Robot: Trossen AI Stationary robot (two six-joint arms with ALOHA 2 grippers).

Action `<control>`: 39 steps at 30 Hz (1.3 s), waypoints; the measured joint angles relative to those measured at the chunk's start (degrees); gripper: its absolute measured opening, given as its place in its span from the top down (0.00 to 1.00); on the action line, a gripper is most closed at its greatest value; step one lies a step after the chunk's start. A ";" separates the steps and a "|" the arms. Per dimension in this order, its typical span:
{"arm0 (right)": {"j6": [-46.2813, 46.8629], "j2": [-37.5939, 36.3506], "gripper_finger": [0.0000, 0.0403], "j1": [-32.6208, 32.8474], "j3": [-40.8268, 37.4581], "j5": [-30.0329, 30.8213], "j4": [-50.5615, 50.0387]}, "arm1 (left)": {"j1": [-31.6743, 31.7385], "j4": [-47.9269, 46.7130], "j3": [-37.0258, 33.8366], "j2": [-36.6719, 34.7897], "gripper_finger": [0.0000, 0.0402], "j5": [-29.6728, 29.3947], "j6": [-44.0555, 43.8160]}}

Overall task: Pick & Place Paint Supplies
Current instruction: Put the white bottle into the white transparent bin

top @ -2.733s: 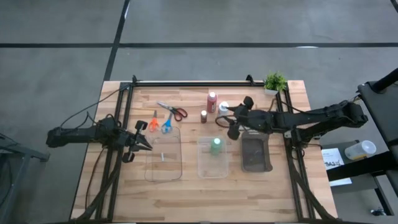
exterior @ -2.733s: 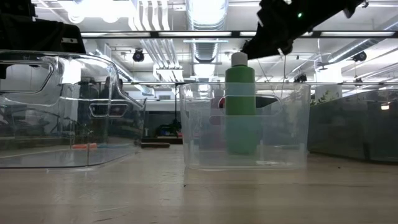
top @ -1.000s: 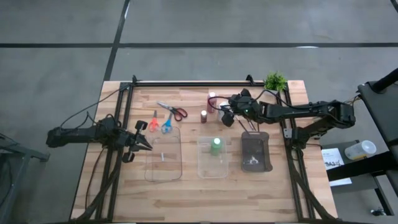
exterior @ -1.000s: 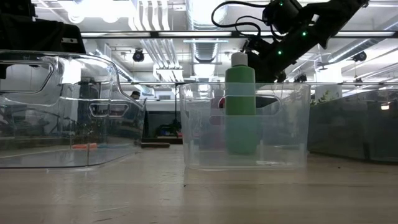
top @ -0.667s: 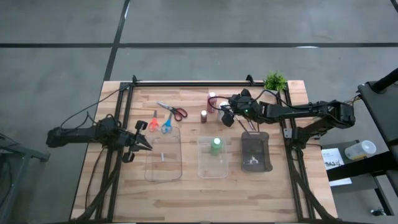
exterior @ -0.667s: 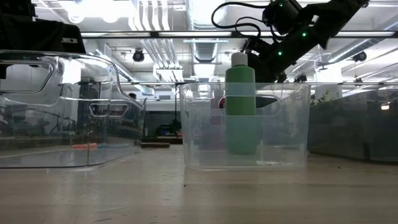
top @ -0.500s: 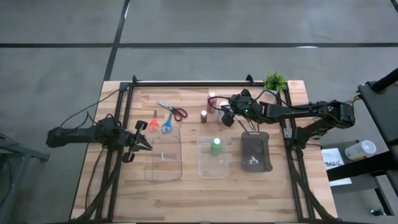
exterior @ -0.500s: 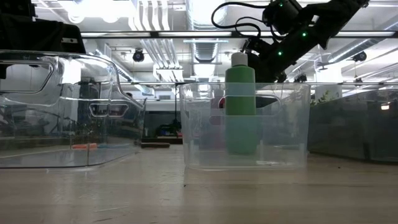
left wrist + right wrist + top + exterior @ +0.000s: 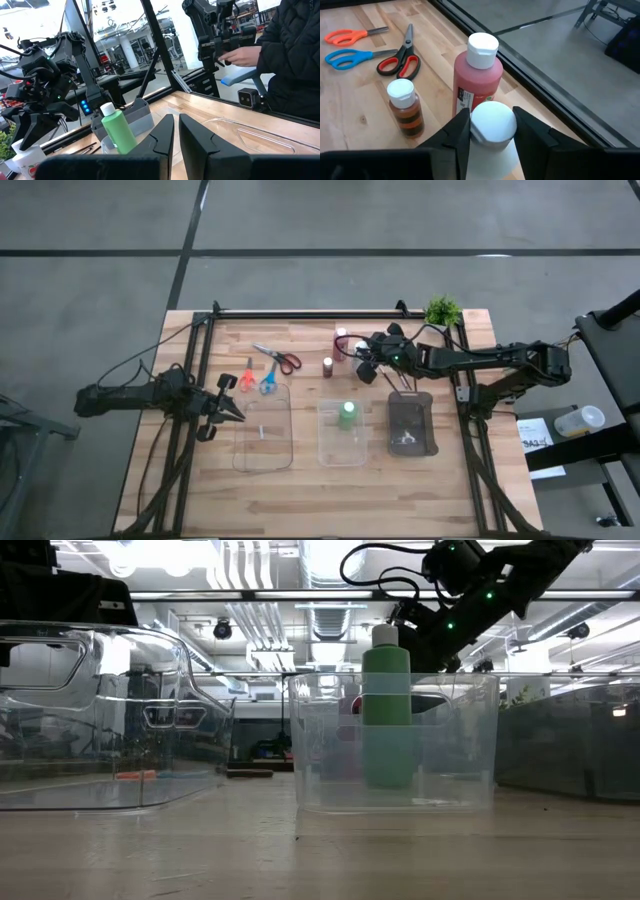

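Observation:
My right gripper (image 9: 492, 131) is at the far middle of the table (image 9: 362, 363), shut on the white paint bottle (image 9: 492, 125). The red bottle (image 9: 477, 80) and the brownish bottle (image 9: 405, 107) stand upright just beyond it. The green bottle (image 9: 347, 414) stands in the middle clear tray (image 9: 325, 450). Red (image 9: 283, 360), orange (image 9: 246, 376) and blue scissors (image 9: 268, 380) lie flat on the wood. Thin brushes (image 9: 406, 442) lie on the wood just beyond the dark grey tray. My left gripper (image 9: 234, 412) waits, shut, at the left clear tray's edge. My right gripper pinches the white paint bottle at its round white cap (image 9: 492, 117), one finger (image 9: 460, 137) on each side. The fingers slant down from the table's right side. The bottle stands upright; its white body shows below my fingers.
A small green potted plant (image 9: 442, 311) sits at the far right corner. The left clear tray (image 9: 263, 430) lies beside my left gripper. Black frame rails run along both table sides. In the left wrist view a person in a dark jacket (image 9: 295, 55) stands beyond the table.
Over the last second my arms have stayed still; my right gripper has just closed on the white bottle. Before that, my right gripper travelled from above the trays toward the far edge and came down around the white bottle.

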 joint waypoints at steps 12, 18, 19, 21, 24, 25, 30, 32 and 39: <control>0.39 -0.39 0.71 0.06 -0.06 0.00 -0.22 | -0.02 0.00 0.01 0.00 0.91 0.00 0.00; 0.37 -2.07 0.70 0.46 -0.12 -0.46 -0.29 | -0.01 0.00 -0.01 0.00 0.91 0.01 0.00; 0.26 -2.37 0.70 0.57 -0.07 -0.46 -0.23 | -0.02 0.00 0.01 0.00 0.91 0.00 0.00; -0.22 -2.94 0.70 1.01 0.06 -0.50 -0.18 | -0.02 0.00 -0.01 0.00 0.91 0.01 0.00; -1.39 -4.03 0.70 2.05 0.48 -0.49 0.02 | -0.01 0.00 -0.01 0.00 0.91 0.01 0.00; -1.55 -4.44 0.70 2.46 0.74 -0.51 0.05 | -0.01 0.00 0.00 0.00 0.91 -0.01 0.00; -3.83 -6.03 0.70 5.47 2.57 -0.57 0.02 | -0.02 0.00 0.01 0.00 0.91 -0.01 0.00; -4.66 -6.76 0.70 6.84 3.52 -0.58 0.09 | -0.02 0.00 0.01 0.02 0.91 0.01 0.01; -7.69 -8.13 0.70 12.52 7.48 -0.61 0.00 | -0.02 0.00 -0.01 0.02 0.91 -0.01 0.00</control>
